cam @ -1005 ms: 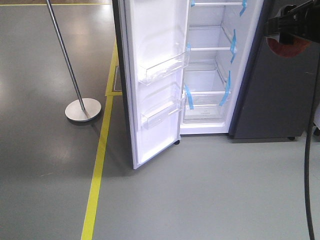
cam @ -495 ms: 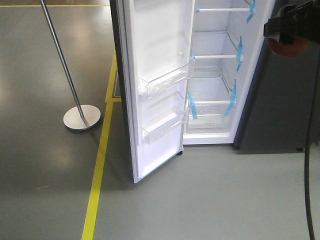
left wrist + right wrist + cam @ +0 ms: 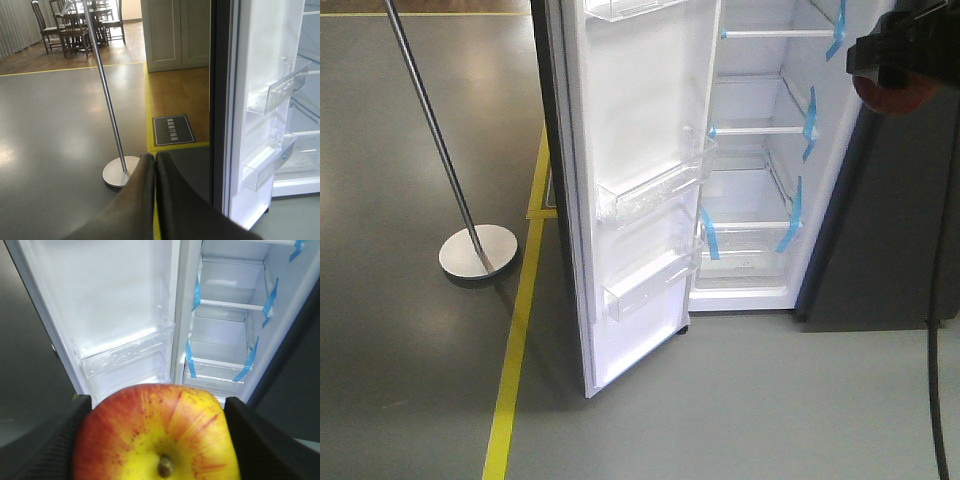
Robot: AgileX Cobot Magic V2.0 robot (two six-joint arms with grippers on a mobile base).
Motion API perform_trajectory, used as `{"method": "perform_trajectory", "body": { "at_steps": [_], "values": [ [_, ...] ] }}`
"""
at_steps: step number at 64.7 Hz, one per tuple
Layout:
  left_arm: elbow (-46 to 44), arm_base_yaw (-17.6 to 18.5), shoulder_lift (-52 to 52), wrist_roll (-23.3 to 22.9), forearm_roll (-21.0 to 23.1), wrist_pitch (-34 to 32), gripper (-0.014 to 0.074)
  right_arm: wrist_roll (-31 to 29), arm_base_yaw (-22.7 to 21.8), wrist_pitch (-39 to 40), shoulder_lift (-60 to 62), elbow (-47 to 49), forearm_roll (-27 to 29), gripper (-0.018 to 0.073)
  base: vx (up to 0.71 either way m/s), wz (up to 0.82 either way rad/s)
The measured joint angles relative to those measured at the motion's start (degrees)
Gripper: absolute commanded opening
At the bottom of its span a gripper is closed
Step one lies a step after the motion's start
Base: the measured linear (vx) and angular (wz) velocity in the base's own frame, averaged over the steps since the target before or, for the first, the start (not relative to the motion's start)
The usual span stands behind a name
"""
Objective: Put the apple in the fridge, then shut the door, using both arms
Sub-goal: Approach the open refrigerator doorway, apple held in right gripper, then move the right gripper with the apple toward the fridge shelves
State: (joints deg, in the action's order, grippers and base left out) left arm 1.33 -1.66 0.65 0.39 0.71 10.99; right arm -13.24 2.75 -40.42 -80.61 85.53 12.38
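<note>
apple (image 3: 157, 435), probably firm, smooth-skinned and easily bruising, is sitting clenched across its widest part in the right jaws, at two o'clock from the open fridge (image 3: 760, 190); left jaws are pressing together empty near the door (image 3: 250, 100).

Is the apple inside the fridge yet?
No, the right end effector holds the apple out in front of the open fridge.
</note>
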Motion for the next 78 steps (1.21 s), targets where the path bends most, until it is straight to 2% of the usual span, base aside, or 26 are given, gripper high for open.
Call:
{"method": "perform_trajectory", "body": {
  "at_steps": [78],
  "values": [
    [0.0,0.0,0.0,0.0,0.0,0.0,-0.0006,0.0,0.0,0.0,0.0,0.0,0.0,0.0171,0.16,-0.02]
  ]
}}
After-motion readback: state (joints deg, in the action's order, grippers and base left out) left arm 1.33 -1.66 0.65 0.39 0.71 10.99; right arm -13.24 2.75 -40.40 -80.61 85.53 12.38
